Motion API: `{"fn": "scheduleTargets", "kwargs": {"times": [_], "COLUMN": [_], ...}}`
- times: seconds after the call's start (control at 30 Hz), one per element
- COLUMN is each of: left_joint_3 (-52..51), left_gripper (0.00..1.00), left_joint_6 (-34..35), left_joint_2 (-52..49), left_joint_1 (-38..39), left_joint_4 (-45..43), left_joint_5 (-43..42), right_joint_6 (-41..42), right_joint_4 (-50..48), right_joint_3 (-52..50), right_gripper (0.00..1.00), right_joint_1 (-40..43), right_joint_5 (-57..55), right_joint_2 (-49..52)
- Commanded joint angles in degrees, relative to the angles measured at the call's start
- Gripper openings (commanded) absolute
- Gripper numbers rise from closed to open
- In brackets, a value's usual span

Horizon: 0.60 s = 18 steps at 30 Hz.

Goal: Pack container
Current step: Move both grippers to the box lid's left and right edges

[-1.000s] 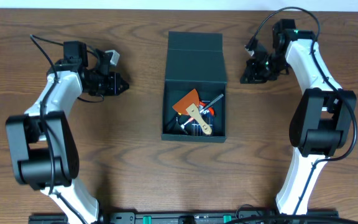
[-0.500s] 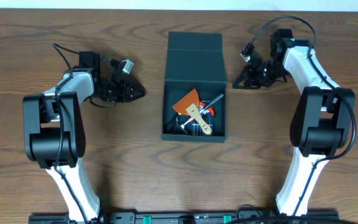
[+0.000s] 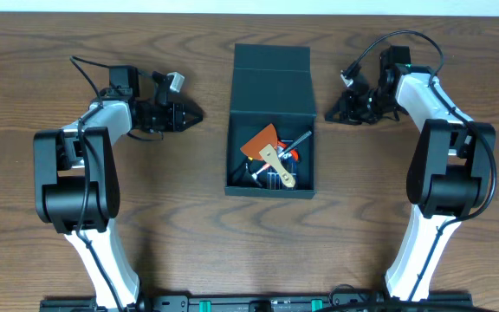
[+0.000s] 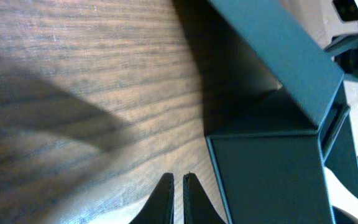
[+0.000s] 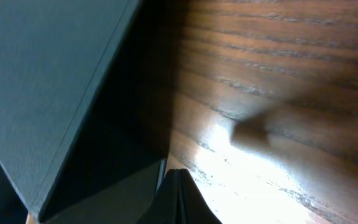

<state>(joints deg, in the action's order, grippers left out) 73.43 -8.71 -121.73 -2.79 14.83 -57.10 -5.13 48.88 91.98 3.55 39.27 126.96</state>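
Note:
The container (image 3: 271, 178) is a dark teal-green box at the table's middle. Its flap lid (image 3: 271, 80) is raised at the far end. Inside lie an orange scraper (image 3: 262, 140), a wooden-handled tool (image 3: 279, 167) and a metal tool (image 3: 299, 140). My left gripper (image 3: 197, 113) points right at the lid's left side, a little apart from it, fingers together and empty. In the left wrist view the fingertips (image 4: 177, 178) sit just left of the box wall (image 4: 272, 168). My right gripper (image 3: 328, 113) points left, close to the lid's right side, shut and empty. Its tips (image 5: 178, 173) are beside the lid (image 5: 48, 81).
The brown wooden table (image 3: 163, 217) surrounds the box. Both arm bases stand at the front edge, left (image 3: 68, 217) and right (image 3: 444, 191). Cables loop above each wrist.
Both grippers have come in toward the container's lid from the sides. In the last half second the left gripper shifted slightly toward the far edge; the right barely moved.

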Motion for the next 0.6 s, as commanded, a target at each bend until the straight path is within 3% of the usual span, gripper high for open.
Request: {"fn": "scheduleTargets", "kwargs": {"times": [0.0, 0.23, 0.57], "left_joint_3": [1.6, 7.8, 13.7], "left_gripper": [0.06, 0.06, 0.06], "left_joint_6": [2.9, 5.3, 6.5], "left_joint_2": [-2.4, -8.9, -11.1], "left_joint_1": [0.2, 0.8, 4.0], "left_joint_4": [-1.1, -1.5, -1.7], "left_joint_5": [-3.1, -8.7, -8.7], "right_joint_6": [4.7, 7.1, 8.3], "right_joint_4": [-1.1, -3.5, -7.3], "right_joint_3": [-0.6, -0.6, -0.6], "right_gripper": [0.01, 0.01, 0.01], "right_joint_1": [0.6, 0.5, 0.4], "right_joint_5": [1.4, 1.9, 8.5], "right_joint_2": [0.0, 2.4, 7.8]}}
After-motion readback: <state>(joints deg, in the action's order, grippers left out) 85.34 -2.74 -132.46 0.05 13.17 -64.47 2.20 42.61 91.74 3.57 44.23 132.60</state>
